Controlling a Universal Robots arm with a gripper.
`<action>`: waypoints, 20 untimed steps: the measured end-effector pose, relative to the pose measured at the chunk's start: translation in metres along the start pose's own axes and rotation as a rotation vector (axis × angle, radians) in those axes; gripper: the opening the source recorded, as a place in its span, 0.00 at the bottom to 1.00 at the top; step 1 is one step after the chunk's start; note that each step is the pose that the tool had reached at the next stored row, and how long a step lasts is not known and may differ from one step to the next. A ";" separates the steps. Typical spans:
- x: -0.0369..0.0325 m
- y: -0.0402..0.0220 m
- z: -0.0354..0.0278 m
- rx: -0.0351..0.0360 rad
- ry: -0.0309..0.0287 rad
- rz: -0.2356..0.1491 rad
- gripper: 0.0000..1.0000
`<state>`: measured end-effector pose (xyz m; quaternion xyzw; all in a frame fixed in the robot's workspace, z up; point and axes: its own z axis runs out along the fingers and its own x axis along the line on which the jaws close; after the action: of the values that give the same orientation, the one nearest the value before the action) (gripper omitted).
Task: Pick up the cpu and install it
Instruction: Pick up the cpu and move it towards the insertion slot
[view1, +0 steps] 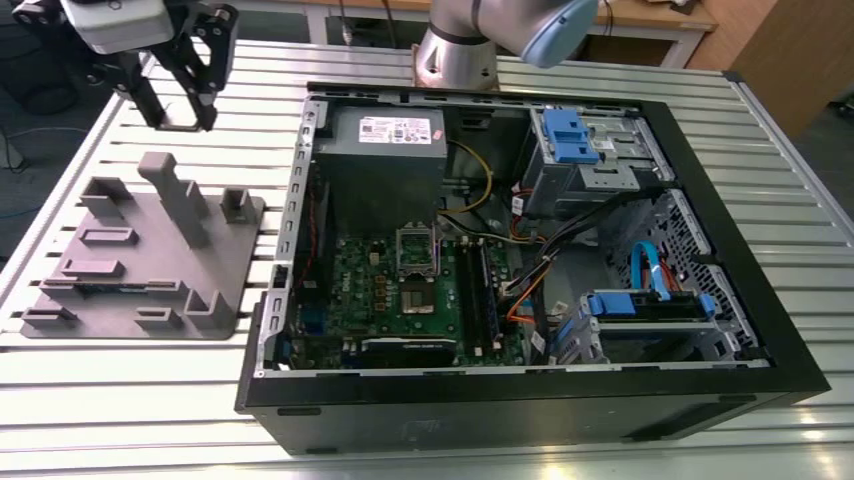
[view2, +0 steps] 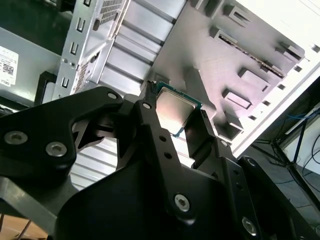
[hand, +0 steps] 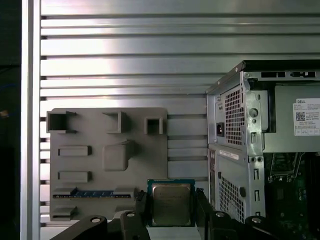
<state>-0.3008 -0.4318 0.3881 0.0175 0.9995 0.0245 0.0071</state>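
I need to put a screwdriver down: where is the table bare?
Bare table slats lie before the grey fixture, at the exterior view's lower left, and beyond the computer case at its upper right. Between fixture and case the strip is narrow; the case's inside is crowded.

One robot arm stands at the upper middle of the exterior view. It carries one gripper, at the exterior view's upper left, with two black fingers. There is one cpu, seen in both wrist views. One slatted metal table bears one open computer case and one grey fixture plate, the latter at the exterior view's left. One memory stick lies in the plate. Inside the case are one motherboard with one empty socket, one power supply and two blue drive brackets.
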 end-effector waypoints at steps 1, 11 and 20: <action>-0.0023 0.0001 0.0000 0.0000 0.0001 0.000 0.47; -0.0250 0.0008 0.0013 0.0000 0.0001 0.000 0.47; -0.0443 0.0014 0.0027 0.0000 0.0001 0.000 0.47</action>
<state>-0.2565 -0.4319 0.3860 0.0174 0.9995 0.0245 0.0071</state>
